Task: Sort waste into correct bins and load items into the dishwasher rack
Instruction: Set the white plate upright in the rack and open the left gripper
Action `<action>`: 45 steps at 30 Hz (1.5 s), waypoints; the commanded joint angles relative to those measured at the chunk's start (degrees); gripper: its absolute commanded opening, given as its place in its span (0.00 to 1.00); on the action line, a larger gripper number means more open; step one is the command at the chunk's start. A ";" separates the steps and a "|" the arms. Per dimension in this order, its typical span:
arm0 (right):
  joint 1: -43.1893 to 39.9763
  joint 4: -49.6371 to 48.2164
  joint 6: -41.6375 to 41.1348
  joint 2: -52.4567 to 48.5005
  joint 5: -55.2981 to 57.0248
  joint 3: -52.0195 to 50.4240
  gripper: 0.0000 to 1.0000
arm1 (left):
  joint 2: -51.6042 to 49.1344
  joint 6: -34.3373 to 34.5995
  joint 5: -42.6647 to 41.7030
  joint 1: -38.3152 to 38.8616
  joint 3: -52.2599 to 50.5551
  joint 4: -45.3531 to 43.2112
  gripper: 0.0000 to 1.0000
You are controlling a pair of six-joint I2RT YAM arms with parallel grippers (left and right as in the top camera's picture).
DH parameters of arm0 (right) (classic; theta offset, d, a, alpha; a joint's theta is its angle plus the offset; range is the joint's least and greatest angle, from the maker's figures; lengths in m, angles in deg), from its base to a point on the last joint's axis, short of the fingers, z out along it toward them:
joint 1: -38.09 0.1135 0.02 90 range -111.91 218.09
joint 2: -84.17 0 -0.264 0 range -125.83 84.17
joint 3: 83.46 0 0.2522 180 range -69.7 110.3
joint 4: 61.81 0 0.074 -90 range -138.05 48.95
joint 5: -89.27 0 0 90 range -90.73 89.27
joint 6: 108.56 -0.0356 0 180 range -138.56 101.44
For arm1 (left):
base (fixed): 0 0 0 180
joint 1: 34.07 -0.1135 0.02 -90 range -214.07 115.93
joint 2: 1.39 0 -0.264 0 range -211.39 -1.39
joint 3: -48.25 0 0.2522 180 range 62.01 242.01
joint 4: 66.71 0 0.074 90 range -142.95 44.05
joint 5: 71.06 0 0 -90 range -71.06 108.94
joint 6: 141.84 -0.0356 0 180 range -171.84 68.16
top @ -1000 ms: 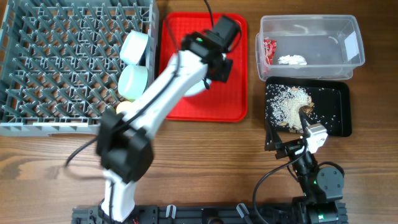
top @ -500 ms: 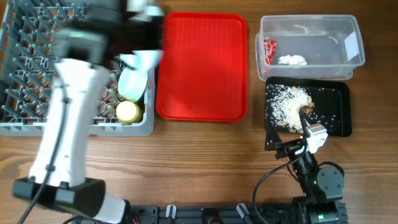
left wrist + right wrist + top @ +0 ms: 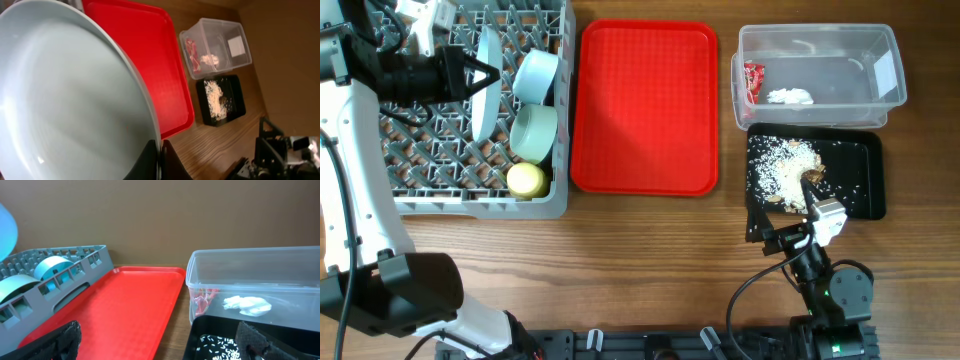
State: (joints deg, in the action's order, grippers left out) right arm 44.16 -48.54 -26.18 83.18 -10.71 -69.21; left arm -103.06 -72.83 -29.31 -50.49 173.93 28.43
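seating the plate between the rack pegs

my left gripper [image 3: 472, 75] is clamped on the rim of the pale blue plate [image 3: 486, 112] and holds it upright on its edge over the dishwasher rack [image 3: 470, 206]. from above i cannot tell if the lower rim already sits between the pegs or hangs just over them. the pale blue bowl [image 3: 537, 75], the mint green bowl [image 3: 533, 133] and the small yellow cup [image 3: 526, 180] stand in the rack's right column, just beside the plate.

to do this step well, i think i should lower the plate straight down into one row of pegs. i should keep it parallel to the bowls so it does not knock the pale blue one. i should let go only when the pegs carry it, because a tilted release may drop it flat.

my right gripper [image 3: 157, 341] rests with jaws wide apart and empty, near the black tray [image 3: 870, 150] with rice. the red wrapper [image 3: 752, 82] and the tissue [image 3: 790, 96] lie in the clear tub [image 3: 885, 75]. i do not see the fork and spoon.
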 commanded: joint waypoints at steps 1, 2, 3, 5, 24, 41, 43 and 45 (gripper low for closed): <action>-0.13 -0.17 0.55 0.57 1.20 -0.20 1.00 | -1.40 -9.55 -3.52 -0.11 0.55 -0.15 0.04; -0.13 -0.17 0.55 0.57 1.20 -0.20 1.00 | -1.77 -10.32 -3.61 -0.11 0.55 -0.28 0.04; -0.13 -0.17 0.55 0.57 1.20 -0.20 1.00 | -2.54 -10.34 -3.56 -0.09 0.55 -0.90 0.04; -0.13 -0.17 0.55 0.57 1.20 -0.20 1.00 | -4.20 -10.34 -3.56 -0.09 0.55 -1.66 0.04; -0.13 -0.17 0.52 0.57 1.20 -0.20 1.00 | -11.26 -9.84 -2.29 -0.63 0.57 -3.34 0.04; -0.13 -0.15 0.55 0.57 1.20 -0.20 1.00 | -11.28 -6.25 4.59 -1.49 0.55 -5.16 0.40; -0.13 -0.17 0.52 0.57 1.20 -0.20 1.00 | -11.26 -3.93 4.26 -1.49 0.55 -5.60 0.65; -0.13 -0.17 0.55 0.57 1.20 -0.20 1.00 | -11.26 -1.95 3.17 -1.49 0.61 -5.95 0.75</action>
State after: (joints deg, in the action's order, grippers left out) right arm 44.16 -48.54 -26.18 83.18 -10.71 -69.21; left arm -114.07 -78.67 -24.85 -51.67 173.93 23.08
